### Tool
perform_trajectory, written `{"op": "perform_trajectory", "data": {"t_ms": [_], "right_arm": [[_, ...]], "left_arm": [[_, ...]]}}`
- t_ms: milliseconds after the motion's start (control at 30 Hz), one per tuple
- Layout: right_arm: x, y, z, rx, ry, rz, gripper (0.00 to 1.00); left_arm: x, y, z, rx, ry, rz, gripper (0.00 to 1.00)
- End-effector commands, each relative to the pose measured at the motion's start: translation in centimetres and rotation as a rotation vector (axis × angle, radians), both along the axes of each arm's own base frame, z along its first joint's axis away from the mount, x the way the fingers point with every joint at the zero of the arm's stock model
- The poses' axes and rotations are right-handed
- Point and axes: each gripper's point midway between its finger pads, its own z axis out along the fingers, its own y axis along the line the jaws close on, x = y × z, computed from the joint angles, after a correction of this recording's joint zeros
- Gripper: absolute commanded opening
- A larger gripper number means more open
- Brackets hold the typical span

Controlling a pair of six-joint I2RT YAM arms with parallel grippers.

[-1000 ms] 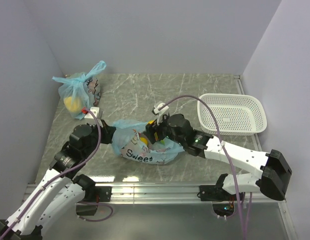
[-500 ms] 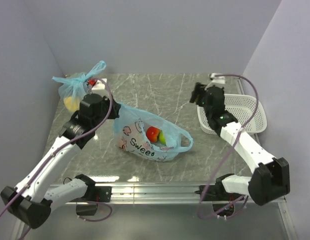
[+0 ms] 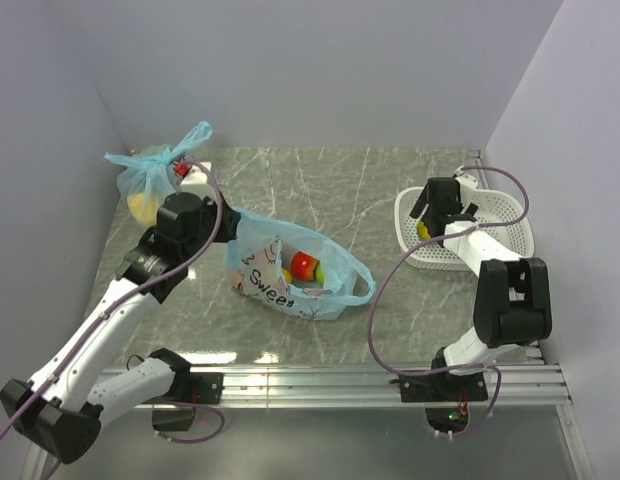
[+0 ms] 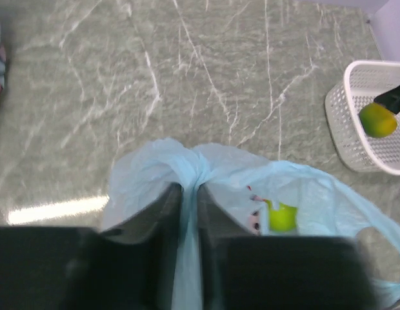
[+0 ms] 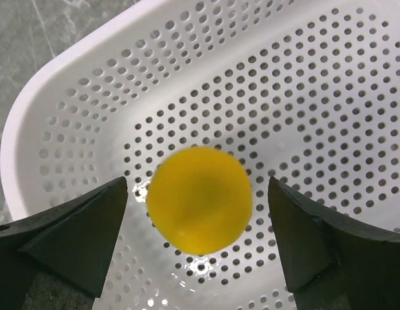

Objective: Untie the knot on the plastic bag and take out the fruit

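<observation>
The light-blue plastic bag (image 3: 290, 275) lies open mid-table with a red fruit (image 3: 305, 266) and green ones showing inside. No knot shows on it. My left gripper (image 3: 233, 226) is shut on a bunched fold of the bag's film (image 4: 190, 194); a green fruit (image 4: 282, 216) shows through the film in the left wrist view. My right gripper (image 5: 199, 223) is open over the white basket (image 5: 71, 116), fingers apart on either side of a yellow fruit (image 5: 200, 199) without touching it. That fruit (image 3: 424, 229) sits at the basket's left end.
A second knotted blue bag (image 3: 155, 185) with a yellow lump stands at the back left by the wall. The white basket (image 3: 490, 240) is at the right by the side wall. Grey walls close in three sides.
My right arm swung from the bag to the basket and now stands open around the yellow fruit. My left gripper lifted the bag's edge up and back.
</observation>
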Motion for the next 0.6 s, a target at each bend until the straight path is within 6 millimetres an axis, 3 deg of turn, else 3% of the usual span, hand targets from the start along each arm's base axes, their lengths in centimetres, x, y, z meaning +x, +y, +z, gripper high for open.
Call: {"op": "perform_trajectory", "data": {"t_ms": [0, 67, 100, 133, 167, 200, 233, 267, 300, 367, 400, 433, 533, 567], "right_arm": [[1.7, 0.1, 4.0, 0.01, -0.104, -0.009, 0.96], [1.1, 0.3, 4.5, 0.008, -0.119, -0.009, 0.96], [1.0, 0.7, 4.9, 0.016, -0.134, 0.01, 0.97], [0.6, 1.4, 6.6, 0.022, -0.185, 0.036, 0.97], [0.2, 2.4, 6.9, 0.014, -0.205, 0.085, 0.97], [-0.1, 4.8, 7.9, 0.016, -0.237, 0.164, 0.97], [-0.7, 7.0, 10.2, 0.034, -0.299, 0.252, 0.97], [-1.4, 8.5, 10.5, 0.02, -0.302, 0.322, 0.97], [-2.4, 11.8, 12.3, 0.031, -0.344, 0.429, 0.97], [-3.8, 15.4, 13.6, 0.023, -0.37, 0.597, 0.97], [-5.3, 18.6, 14.7, 0.034, -0.397, 0.704, 0.96], [-6.2, 20.4, 15.3, 0.046, -0.412, 0.788, 0.94], [-10.7, 26.9, 16.1, 0.129, -0.431, 1.081, 0.86], [-11.4, 28.2, 16.8, 0.154, -0.464, 1.13, 0.84]], "left_arm": [[-1.3, 2.1, 1.1, -0.03, -0.049, 0.078, 0.25], [-2.0, 3.2, 0.7, -0.03, -0.038, 0.124, 0.39], [-2.6, 3.7, 1.3, -0.044, -0.054, 0.138, 0.53], [-3.0, 4.3, 1.3, -0.052, -0.045, 0.168, 0.59], [-3.4, 4.6, 1.5, -0.061, -0.048, 0.178, 0.65], [-4.0, 5.0, 2.1, -0.09, -0.06, 0.194, 0.79], [-4.4, 5.2, 2.1, -0.097, -0.056, 0.201, 0.85], [-5.0, 5.6, 1.8, -0.097, -0.036, 0.214, 0.91], [-5.6, 5.8, 2.1, -0.127, -0.037, 0.219, 0.98], [-7.0, 5.6, 1.7, -0.157, -0.001, 0.192, 0.99], [-7.5, 5.2, 1.7, -0.192, 0.016, 0.18, 0.99], [-7.9, 4.9, 1.5, -0.211, 0.035, 0.16, 0.99], [-9.7, 2.7, 0.5, -0.308, 0.102, 0.057, 0.98], [-10.3, 1.8, 0.8, -0.353, 0.104, 0.003, 0.97]]}}
